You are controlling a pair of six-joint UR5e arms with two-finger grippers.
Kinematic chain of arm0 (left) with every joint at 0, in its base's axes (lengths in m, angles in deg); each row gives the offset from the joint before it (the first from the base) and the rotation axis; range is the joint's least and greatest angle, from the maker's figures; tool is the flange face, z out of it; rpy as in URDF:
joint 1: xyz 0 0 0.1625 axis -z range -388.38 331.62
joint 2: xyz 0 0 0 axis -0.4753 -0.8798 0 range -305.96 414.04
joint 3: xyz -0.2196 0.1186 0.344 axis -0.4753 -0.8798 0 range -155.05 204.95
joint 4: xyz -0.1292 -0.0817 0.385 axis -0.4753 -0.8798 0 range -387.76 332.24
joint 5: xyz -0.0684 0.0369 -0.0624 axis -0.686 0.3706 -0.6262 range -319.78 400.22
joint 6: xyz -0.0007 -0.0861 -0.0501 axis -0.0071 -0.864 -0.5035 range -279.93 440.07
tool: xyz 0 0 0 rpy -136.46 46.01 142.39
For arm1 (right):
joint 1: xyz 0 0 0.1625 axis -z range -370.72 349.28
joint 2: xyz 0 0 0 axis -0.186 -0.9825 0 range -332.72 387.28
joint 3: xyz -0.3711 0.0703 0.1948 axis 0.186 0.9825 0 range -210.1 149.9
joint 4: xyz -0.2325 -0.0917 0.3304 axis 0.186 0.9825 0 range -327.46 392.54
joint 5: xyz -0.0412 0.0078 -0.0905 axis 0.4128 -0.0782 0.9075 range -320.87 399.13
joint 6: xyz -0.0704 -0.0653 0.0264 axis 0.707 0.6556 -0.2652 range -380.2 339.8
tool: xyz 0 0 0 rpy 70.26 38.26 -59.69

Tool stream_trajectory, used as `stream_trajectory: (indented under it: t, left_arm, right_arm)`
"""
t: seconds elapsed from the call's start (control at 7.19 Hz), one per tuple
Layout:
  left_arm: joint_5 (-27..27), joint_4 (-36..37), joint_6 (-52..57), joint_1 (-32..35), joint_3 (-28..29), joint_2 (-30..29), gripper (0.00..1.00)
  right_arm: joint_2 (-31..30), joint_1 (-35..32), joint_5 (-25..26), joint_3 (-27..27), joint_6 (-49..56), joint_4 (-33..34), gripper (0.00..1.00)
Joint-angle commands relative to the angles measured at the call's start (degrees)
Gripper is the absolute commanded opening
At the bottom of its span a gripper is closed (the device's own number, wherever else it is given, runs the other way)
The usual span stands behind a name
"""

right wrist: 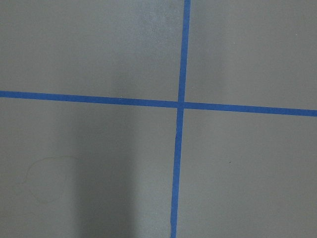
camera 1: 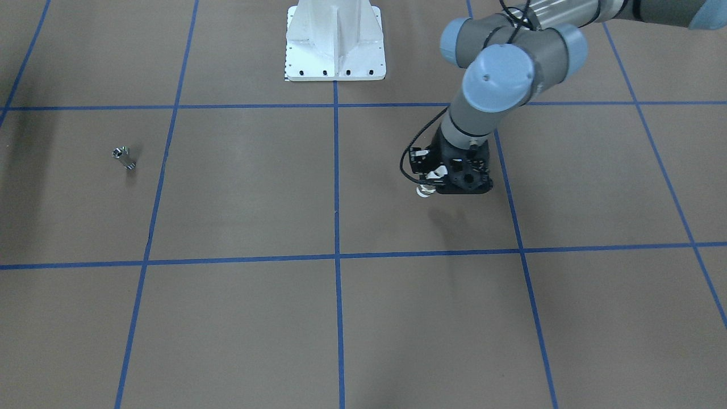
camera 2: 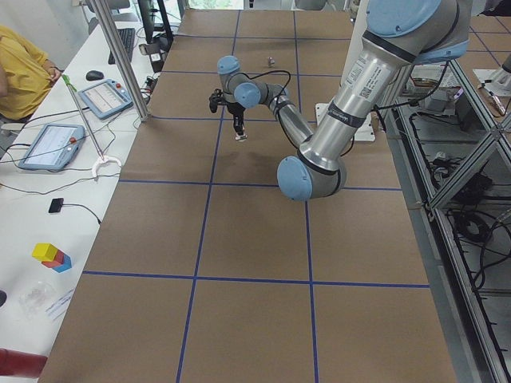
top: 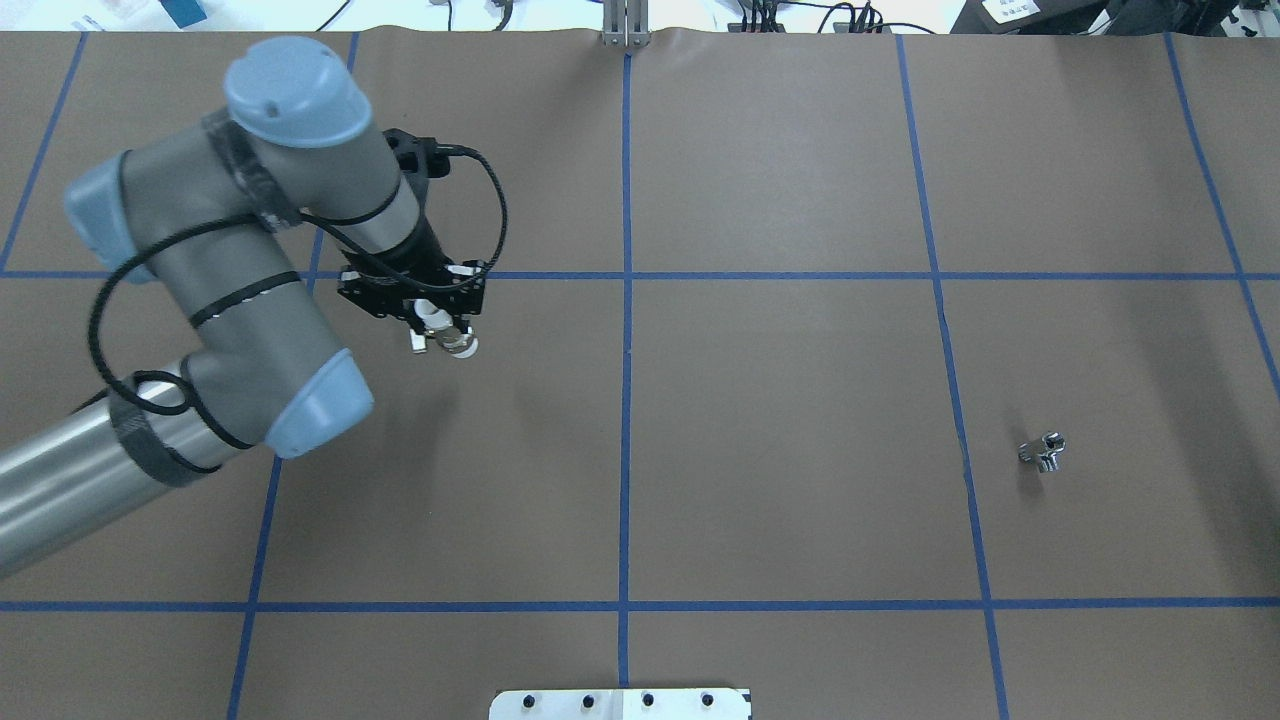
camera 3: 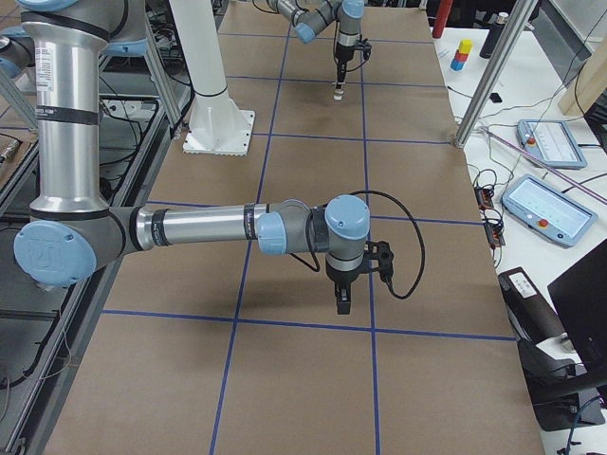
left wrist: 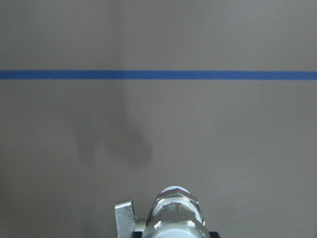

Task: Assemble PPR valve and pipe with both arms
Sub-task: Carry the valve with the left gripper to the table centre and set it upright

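Observation:
My left gripper [top: 440, 325] is shut on the PPR valve [top: 458, 343], a stubby cylinder with white ends and a metal middle, and holds it a little above the table. The valve also shows in the front view [camera 1: 425, 190] and at the bottom edge of the left wrist view [left wrist: 176, 210], with its lever to the left. The pipe [top: 1043, 451], a small silver fitting, lies alone on the brown table far to the right; the front view shows it too [camera 1: 124, 158]. My right gripper [camera 3: 342, 301] shows only in the right side view, well above the table. I cannot tell whether it is open or shut.
The white pedestal [camera 1: 335, 42] stands at the robot's side of the table. Blue tape lines [right wrist: 181, 105] grid the brown surface. Metal poles [camera 2: 120, 60] and tablets [camera 3: 550, 209] stand along the operators' side.

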Motion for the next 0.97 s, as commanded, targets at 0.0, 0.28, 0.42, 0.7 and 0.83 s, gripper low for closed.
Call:
stream_trajectory:
  t: [0.0, 0.28, 0.42, 0.7, 0.83]
  left_arm:
    - [3.0, 0.0, -8.0, -4.5, 9.7, -11.4, 0.0]
    - [5.6, -0.7, -11.1, -7.1, 14.3, -15.8, 0.0]
    - [5.7, -0.9, -11.2, -7.8, 15.7, -16.4, 0.0]
    - [6.6, -1.2, -11.2, -8.8, 16.2, -16.6, 0.0]
    - [7.8, -1.5, -11.2, -9.6, 16.5, -16.6, 0.08]
  right_arm:
    - [-0.1, 0.0, 0.0, 0.0, 0.0, 0.0, 1.0]
    - [-0.1, 0.0, 0.0, 0.0, 0.0, 0.0, 1.0]
    - [-0.1, 0.0, 0.0, 0.1, 0.0, 0.0, 1.0]
    - [-0.1, 0.0, 0.0, 0.1, 0.0, 0.0, 1.0]
    - [-0.1, 0.0, 0.0, 0.1, 0.0, 0.0, 1.0]
